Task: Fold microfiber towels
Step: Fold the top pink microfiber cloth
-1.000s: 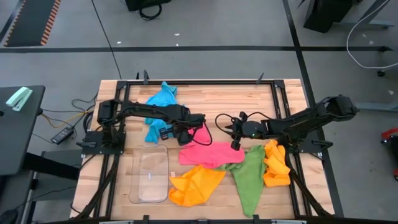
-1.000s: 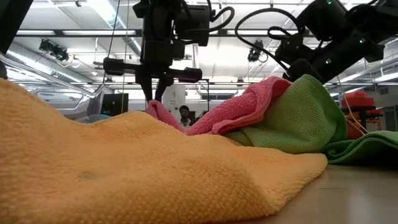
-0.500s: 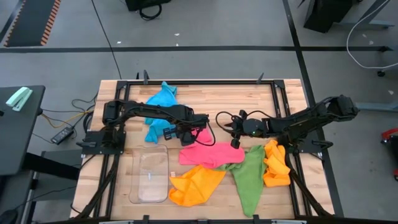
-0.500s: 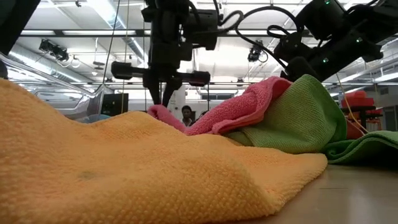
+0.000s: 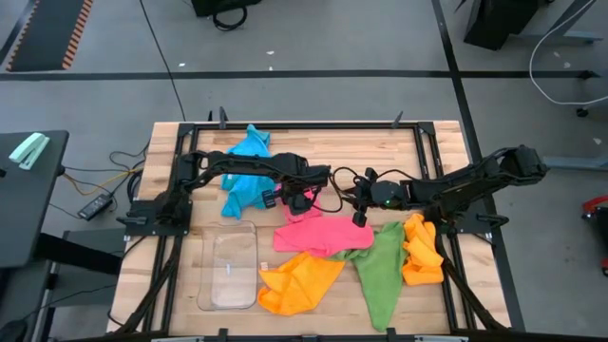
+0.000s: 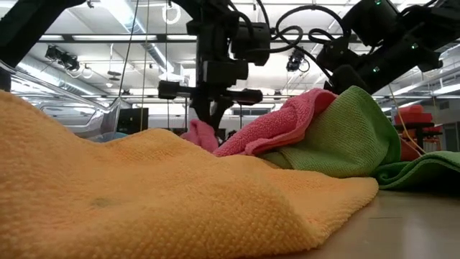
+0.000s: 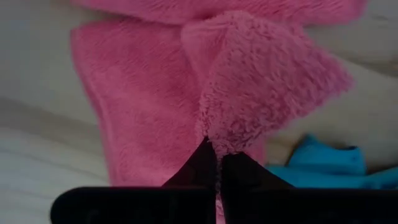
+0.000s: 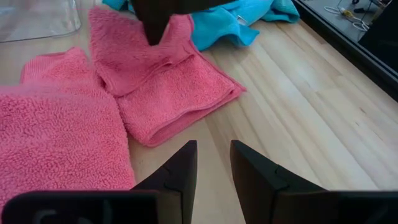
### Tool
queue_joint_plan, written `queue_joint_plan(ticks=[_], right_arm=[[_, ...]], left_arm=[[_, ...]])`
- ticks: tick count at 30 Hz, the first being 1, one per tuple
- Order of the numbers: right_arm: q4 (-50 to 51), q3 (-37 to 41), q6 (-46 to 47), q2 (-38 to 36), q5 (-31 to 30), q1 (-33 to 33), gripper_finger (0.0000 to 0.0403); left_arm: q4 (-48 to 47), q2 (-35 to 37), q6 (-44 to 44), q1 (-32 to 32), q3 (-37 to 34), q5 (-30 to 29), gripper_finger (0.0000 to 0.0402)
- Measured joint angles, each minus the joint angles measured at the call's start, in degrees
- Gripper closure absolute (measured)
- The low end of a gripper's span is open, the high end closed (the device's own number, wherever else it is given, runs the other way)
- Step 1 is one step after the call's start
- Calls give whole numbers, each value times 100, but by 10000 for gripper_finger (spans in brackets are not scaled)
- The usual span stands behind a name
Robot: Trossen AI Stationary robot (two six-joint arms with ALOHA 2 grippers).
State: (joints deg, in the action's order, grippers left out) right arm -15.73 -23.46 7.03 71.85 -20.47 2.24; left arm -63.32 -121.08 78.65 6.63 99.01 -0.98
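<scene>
Towels scattered over the wooden table (image 5: 313, 152) in the high view: pink towel (image 5: 318, 234) mid-table, one corner lifted by the left gripper (image 5: 302, 201); blue towel (image 5: 239, 169) bunched toward the far left; one orange towel (image 5: 296, 282) near the front beside the clear tray (image 5: 229, 268), a second orange towel (image 5: 421, 249) crumpled at the right; green towel (image 5: 380, 268) lying long between the two orange ones, its top overlapping the pink edge. Right gripper (image 5: 359, 202) hangs just beside the pink towel's right end, holding nothing. Low view: orange pile fills the foreground (blocks most of the table), pink towel (image 6: 277, 126) and green towel (image 6: 345, 133) heaped behind it, left gripper (image 6: 208, 124) moving to the right with a raised pink tip; grip itself can't be read from here. Left wrist view settles it: dark fingers (image 7: 200, 167) pinched tight on a fluffy pink corner (image 7: 261, 87), rest of the pink towel flat on the wood below, bit of blue at the edge. Right wrist view shows what the others don't: pink towel (image 8: 168, 93) lying partly doubled over itself with a neat hemmed edge, blue towel (image 8: 230, 18) beyond it, tray corner (image 8: 37, 18) visible, and the right gripper's own fingers (image 8: 180, 171) a narrow gap apart over bare wood.
</scene>
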Motion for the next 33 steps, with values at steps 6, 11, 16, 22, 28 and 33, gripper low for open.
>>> queue_joint_plan(ticks=[6, 11, 16, 22, 28, 33], right_arm=[[46, 0, 4, 0, 0, 1, 297], [42, 0, 31, 0, 0, 2, 297], [86, 2, 95, 0, 0, 2, 297], [109, 2, 122, 0, 0, 2, 297], [112, 2, 168, 0, 0, 2, 297], [158, 2, 187, 6, 29, 2, 297]], left_arm=[[496, -40, 127, 71, 7, 0, 391], [810, -287, 148, 68, 8, -15, 390], [1114, -510, 147, 60, 4, -187, 382], [1431, -549, 118, 60, -1, -201, 391], [1534, -549, -143, 55, -1, -211, 363], [1443, -544, -155, 55, -1, -240, 368]])
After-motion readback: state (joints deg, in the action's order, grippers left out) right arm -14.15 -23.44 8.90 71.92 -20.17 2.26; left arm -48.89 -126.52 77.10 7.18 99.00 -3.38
